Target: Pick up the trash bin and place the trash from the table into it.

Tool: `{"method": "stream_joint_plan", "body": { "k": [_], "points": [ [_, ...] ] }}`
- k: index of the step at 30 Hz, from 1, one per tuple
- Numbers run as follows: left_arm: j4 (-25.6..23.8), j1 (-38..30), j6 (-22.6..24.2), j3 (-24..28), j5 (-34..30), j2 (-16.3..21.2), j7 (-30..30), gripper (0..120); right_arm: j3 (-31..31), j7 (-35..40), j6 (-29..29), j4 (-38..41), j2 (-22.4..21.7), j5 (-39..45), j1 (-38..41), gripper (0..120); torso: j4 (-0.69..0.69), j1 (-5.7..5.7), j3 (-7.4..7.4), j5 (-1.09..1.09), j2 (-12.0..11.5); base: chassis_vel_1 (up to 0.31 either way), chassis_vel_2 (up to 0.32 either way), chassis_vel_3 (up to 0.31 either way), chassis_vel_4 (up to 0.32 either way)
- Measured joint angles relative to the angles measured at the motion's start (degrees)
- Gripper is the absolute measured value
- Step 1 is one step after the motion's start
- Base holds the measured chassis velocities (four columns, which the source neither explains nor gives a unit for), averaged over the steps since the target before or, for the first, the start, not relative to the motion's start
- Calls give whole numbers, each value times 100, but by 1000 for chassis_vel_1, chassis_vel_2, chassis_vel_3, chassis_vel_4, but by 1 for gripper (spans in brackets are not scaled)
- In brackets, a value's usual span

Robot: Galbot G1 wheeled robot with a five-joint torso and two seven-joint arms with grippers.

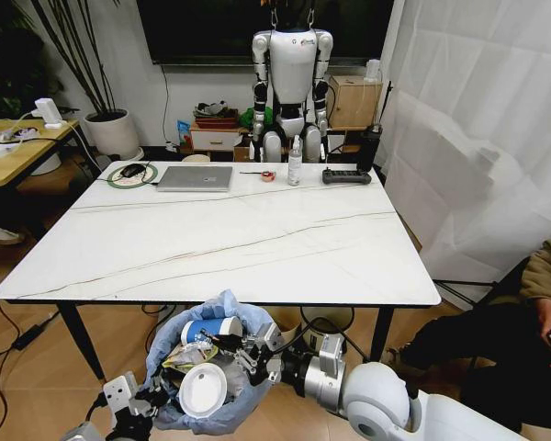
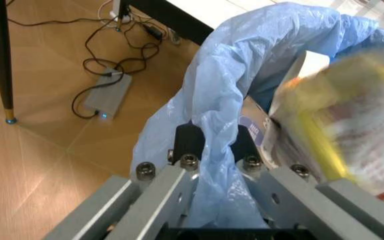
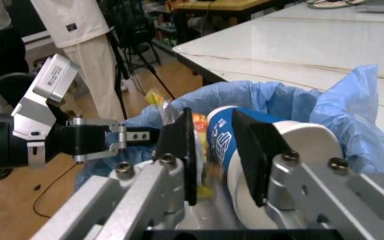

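The bin (image 1: 207, 377) is hanging below the near edge of the bench (image 1: 220, 243), held off the floor by the left pincer (image 1: 151, 401), which is clenching the blue bag's rim (image 2: 212, 150) on the bin's left side. The right pincer (image 1: 253, 354) is sitting over the bin's mouth from the right, its jaws parted with nothing gripped, a blue-and-white cup (image 3: 222, 142) lying just beyond them inside the bag. The trash (image 1: 202, 367) is piling up to the rim, so anything dropped needs to fall toward the left. The bin's dark body is hidden by the bag, and the yellow wrapper (image 2: 352, 135) is too blurred to identify.
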Motion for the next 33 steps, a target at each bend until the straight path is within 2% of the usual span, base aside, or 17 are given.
{"method": "stream_joint_plan", "body": {
  "k": [4, 6, 8, 12, 14, 16, 18, 19, 21, 25, 27, 29, 30, 33],
  "points": [
    [2, 0, 0, 1, 0, -1, -1, 0, 28, 7, 16, -4, -11, -40, -36, 42, 0, 0, 0, 0, 0, 0, 0, 0, 0],
    [2, 1, 0, 1, 0, -1, -1, 0, 36, 8, 20, -4, -12, -44, -38, 43, 0, 0, 0, 0, 0, 0, 0, 0, 0],
    [3, 4, 0, 1, 5, -3, -2, 0, 95, 17, 32, -1, -8, -52, -44, 54, 0, 0, 0, 0, 0, 0, 0, 0, 0],
    [6, 9, 0, 11, 23, -6, -2, 0, 297, 137, 25, 48, 60, -16, -42, 65, 0, 0, 0, 0, 0, 0, 0, 0, 0],
    [6, 27, 0, 35, 53, 0, -2, 0, 682, 435, -51, 61, 167, 104, -107, 72, 2, 0, 0, -1, 0, 0, 0, 0, 0],
    [23, 30, -5, 57, 97, 41, 6, 0, 1258, 737, -158, -11, 257, 143, -342, 84, 1, 0, 0, 0, 0, 0, 0, 0, 0],
    [34, 30, -11, 68, 123, 84, 16, 0, 1683, 893, -155, -70, 316, 136, -581, 88, 1, 0, 0, 0, 0, 0, 0, 0, 0],
    [34, 30, -11, 68, 123, 84, 16, 0, 1683, 893, -155, -70, 316, 136, -581, 88, 1, 0, 0, 0, 0, 0, 0, 0, 0],
    [41, 34, -23, 85, 135, 173, 37, 0, 2473, 1028, -116, -108, 423, 35, -1131, 98, 0, 0, 0, 1, 0, 0, 0, 0, 0],
    [64, 28, -32, 120, 133, 421, 53, 0, 3886, 898, 358, -127, 677, -589, -2476, 100, -3, 0, 0, 1, 0, 0, 0, 0, 0],
    [69, 26, -33, 126, 133, 463, 56, 0, 4062, 862, 435, -126, 732, -691, -2630, 100, -2, 0, 0, -1, 0, 0, 0, 0, 0],
    [96, 20, -53, 142, 149, 637, 83, 0, 4851, 627, 894, -112, 1081, -1102, -3355, 100, -2, 0, 0, 0, 0, 0, 0, 0, 0],
    [101, 20, -58, 146, 151, 665, 87, 0, 5031, 574, 1012, -97, 1198, -1179, -3522, 100, 0, 0, 0, 1, 0, 0, 0, 0, 0],
    [146, 19, -100, 172, 247, 863, 118, 0, 5791, 99, 1631, 5, 1941, -1560, -4391, 100, -2, -1, -1, -2, 0, 0, 0, 0, 0]
  ]
}}
